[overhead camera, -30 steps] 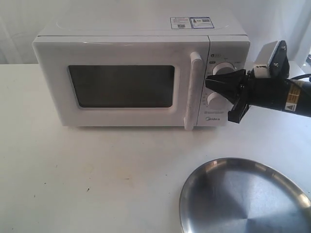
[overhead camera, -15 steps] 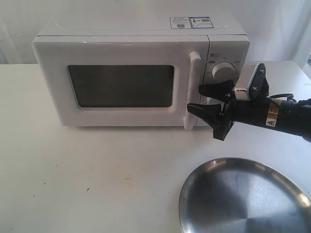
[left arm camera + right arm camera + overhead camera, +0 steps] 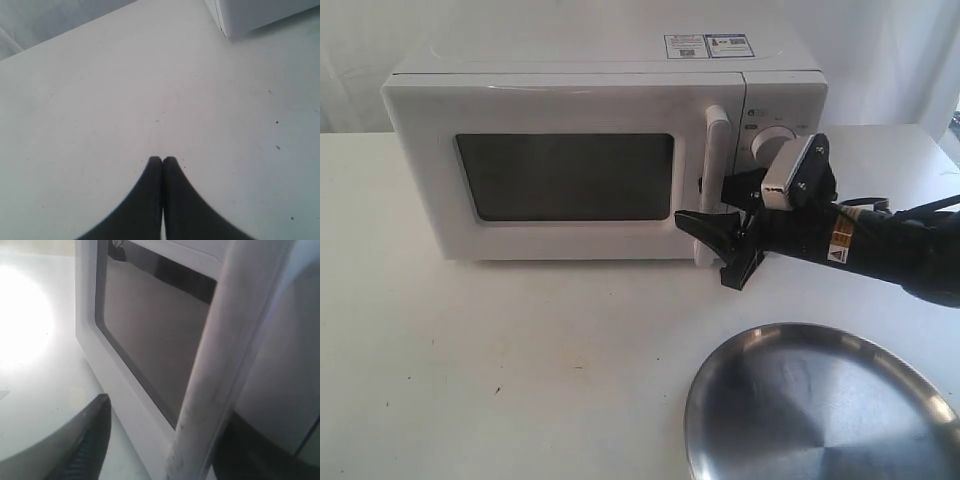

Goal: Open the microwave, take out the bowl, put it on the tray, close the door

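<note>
Right now my right gripper [image 3: 705, 203] sits at the front of the microwave [image 3: 600, 70], reaching in from the right side of the exterior view. Its jaws stand apart, one on each side of the long vertical handle [image 3: 716, 150], low down on the bar. On the right wrist camera I see one dark finger [image 3: 87, 440] clear of the handle with white door panel showing in the gap, and the other finger tucked behind the bar; whether that one touches it I cannot tell. Nothing is clamped.

From the exterior camera the door [image 3: 430, 170] looks flush with the front of the oven, and its dark window [image 3: 565, 178] shows me nothing of the inside. Just above the gripper's wrist I can make out a round white knob [image 3: 772, 140], partly covered by the camera housing. Two stickers [image 3: 708, 46] lie on the top panel near the front edge.

The tray [image 3: 790, 420] rests on the white table [image 3: 520, 350] in front of the microwave and to its right, well apart from it, cut off by the lower edge of the picture. It lies below the right arm, not touching it.

My left gripper [image 3: 162, 161] shows only on its own wrist camera: its two black fingertips are pressed together with nothing between them, over bare table
</note>
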Tool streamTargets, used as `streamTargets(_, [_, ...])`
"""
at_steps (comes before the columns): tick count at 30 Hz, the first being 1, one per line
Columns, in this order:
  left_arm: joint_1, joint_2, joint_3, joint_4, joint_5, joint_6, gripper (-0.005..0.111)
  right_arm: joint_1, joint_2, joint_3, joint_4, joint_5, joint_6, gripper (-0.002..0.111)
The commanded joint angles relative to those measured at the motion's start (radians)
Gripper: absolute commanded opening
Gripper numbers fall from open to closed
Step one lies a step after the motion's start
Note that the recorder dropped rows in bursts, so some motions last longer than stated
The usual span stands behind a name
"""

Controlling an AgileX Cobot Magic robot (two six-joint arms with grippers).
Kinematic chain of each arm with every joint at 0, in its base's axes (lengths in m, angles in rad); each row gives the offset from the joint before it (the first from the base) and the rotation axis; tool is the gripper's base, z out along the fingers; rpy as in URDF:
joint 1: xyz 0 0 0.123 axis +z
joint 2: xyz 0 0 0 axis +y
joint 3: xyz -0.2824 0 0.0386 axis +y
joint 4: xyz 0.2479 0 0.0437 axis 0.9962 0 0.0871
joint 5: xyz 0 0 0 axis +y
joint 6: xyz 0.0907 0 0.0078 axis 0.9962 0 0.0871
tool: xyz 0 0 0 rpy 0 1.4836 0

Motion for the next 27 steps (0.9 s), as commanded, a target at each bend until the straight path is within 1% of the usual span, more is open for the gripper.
streamTargets(1, [0.002, -0.002, -0.002, -0.002, 0.000, -0.003, 0.000, 0.043, 0.005, -0.037, -0.059, -0.038, -0.084, 0.000])
streamTargets(3, [0.002, -0.002, -0.002, -0.002, 0.000, -0.003, 0.000, 0.043, 0.005, -0.037, -0.149, -0.055, -0.112, 0.000])
streamTargets(7, [0.002, -0.002, -0.002, -0.002, 0.000, -0.003, 0.000, 0.043, -0.029, -0.037, -0.264, -0.055, -0.119, 0.000])
streamTargets(10, [0.002, -0.002, -0.002, -0.002, 0.000, -0.003, 0.000, 0.043, -0.082, -0.035, -0.346, -0.055, -0.043, 0.000])
streamTargets(12, [0.002, -0.002, -0.002, -0.002, 0.000, -0.003, 0.000, 0.043, -0.115, -0.035, -0.407, -0.055, -0.031, 0.000])
streamTargets(16, [0.002, -0.002, -0.002, -0.002, 0.000, -0.003, 0.000, 0.045, -0.147, -0.035, -0.430, -0.055, 0.005, 0.000])
streamTargets(18, [0.002, -0.002, -0.002, -0.002, 0.000, -0.003, 0.000, 0.045, -0.147, -0.035, -0.384, -0.055, -0.034, 0.000])
streamTargets(20, [0.002, -0.002, -0.002, -0.002, 0.000, -0.003, 0.000, 0.043, -0.147, -0.035, -0.314, -0.055, -0.032, 0.000])
streamTargets(22, [0.002, -0.002, -0.002, -0.002, 0.000, -0.003, 0.000, 0.043, -0.147, -0.035, -0.205, -0.039, 0.039, 0.000])
streamTargets(24, [0.002, -0.002, -0.002, -0.002, 0.000, -0.003, 0.000, 0.041, -0.147, -0.035, -0.089, 0.005, 0.039, 0.000])
streamTargets(27, [0.002, -0.002, -0.002, -0.002, 0.000, -0.003, 0.000, 0.019, -0.145, -0.035, -0.037, 0.014, 0.014, 0.000])
